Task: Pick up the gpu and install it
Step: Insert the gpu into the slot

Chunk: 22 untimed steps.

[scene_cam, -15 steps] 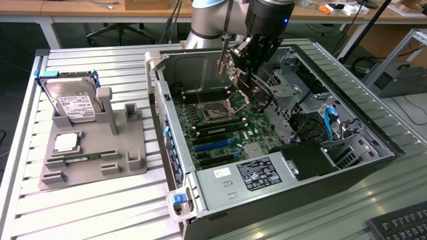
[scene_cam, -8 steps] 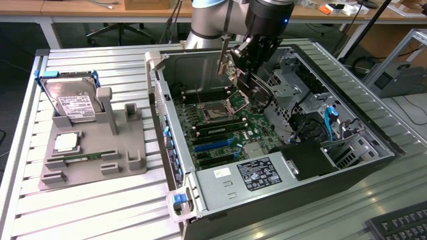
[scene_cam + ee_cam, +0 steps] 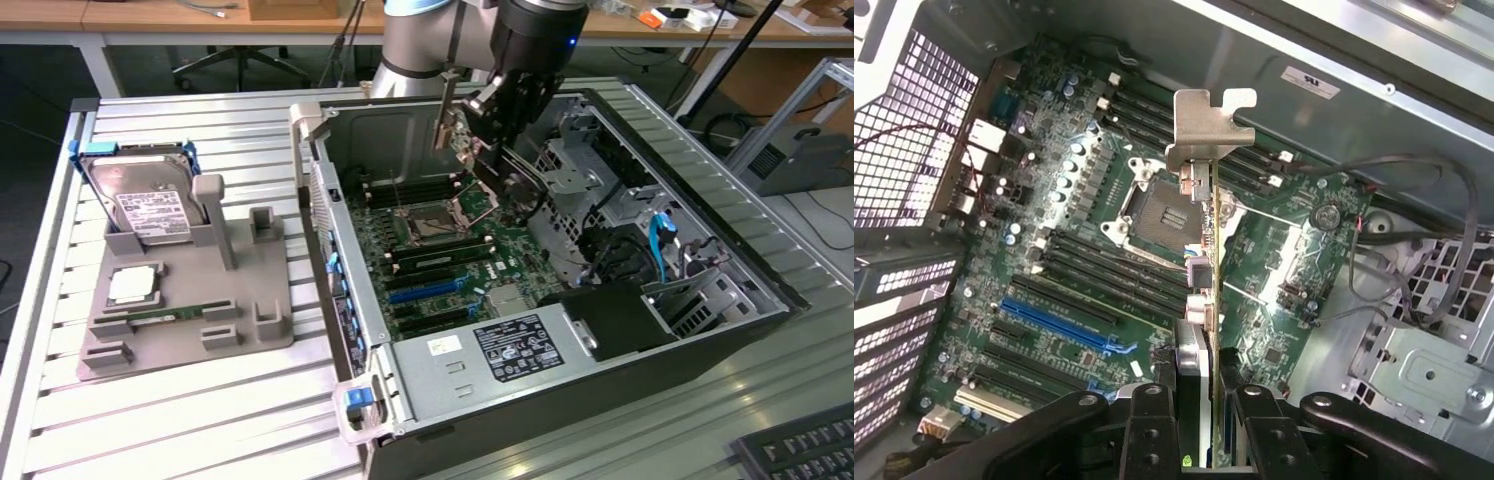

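**Gpu clamped on edge above the socket**

The fingers (image 3: pixel 1152 420) press on either face of the gpu (image 3: pixel 1199 280), one to a side, with only the thin card between them. The gripper (image 3: pixel 1199 405) holds the card on edge near its middle. The silver bracket (image 3: pixel 1206 125) is at the far end, well clear of the fingers.

In the wrist view the card's edge runs just beside the socket (image 3: pixel 1164 210), along the side facing away from the rear ports. In the exterior view the gripper (image 3: pixel 505 125) hangs inside the open case (image 3: pixel 747 300), and the gpu (image 3: pixel 478 160) is raised above the socket (image 3: pixel 434 222), not seated in any slot. How high it is above the board (image 3: pixel 1054 250) cannot be told.

The blue slot (image 3: pixel 1059 325) lies near the socket, on the board past the black slots, and nothing is in it. In the exterior view that blue slot (image 3: pixel 427 288) lies between the socket and the power supply (image 3: pixel 514 350).

Well apart from the socket, outside the case towards the exterior view's left, a grey tray (image 3: pixel 254 300) sits on the table (image 3: pixel 200 420). A hard drive (image 3: pixel 150 205) stands propped in the tray.
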{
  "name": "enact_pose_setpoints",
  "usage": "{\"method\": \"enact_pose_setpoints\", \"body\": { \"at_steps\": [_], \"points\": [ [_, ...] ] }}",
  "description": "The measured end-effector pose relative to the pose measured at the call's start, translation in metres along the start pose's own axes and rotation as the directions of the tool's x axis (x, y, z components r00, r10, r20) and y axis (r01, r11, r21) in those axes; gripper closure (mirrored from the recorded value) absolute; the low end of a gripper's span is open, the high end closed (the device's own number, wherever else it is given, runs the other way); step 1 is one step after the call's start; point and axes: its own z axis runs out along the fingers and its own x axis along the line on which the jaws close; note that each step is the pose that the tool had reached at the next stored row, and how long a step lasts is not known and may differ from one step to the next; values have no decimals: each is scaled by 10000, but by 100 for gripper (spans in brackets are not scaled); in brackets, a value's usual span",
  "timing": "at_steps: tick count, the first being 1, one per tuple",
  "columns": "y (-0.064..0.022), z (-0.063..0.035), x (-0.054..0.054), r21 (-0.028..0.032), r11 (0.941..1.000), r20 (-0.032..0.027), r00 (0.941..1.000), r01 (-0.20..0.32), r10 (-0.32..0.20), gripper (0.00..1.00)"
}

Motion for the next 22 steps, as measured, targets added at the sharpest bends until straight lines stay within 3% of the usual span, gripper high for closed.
{"method": "enact_pose_setpoints", "body": {
  "at_steps": [22],
  "points": [
    [0,7,0,-16,9983,2,9983,578,-578,73]
  ]
}}
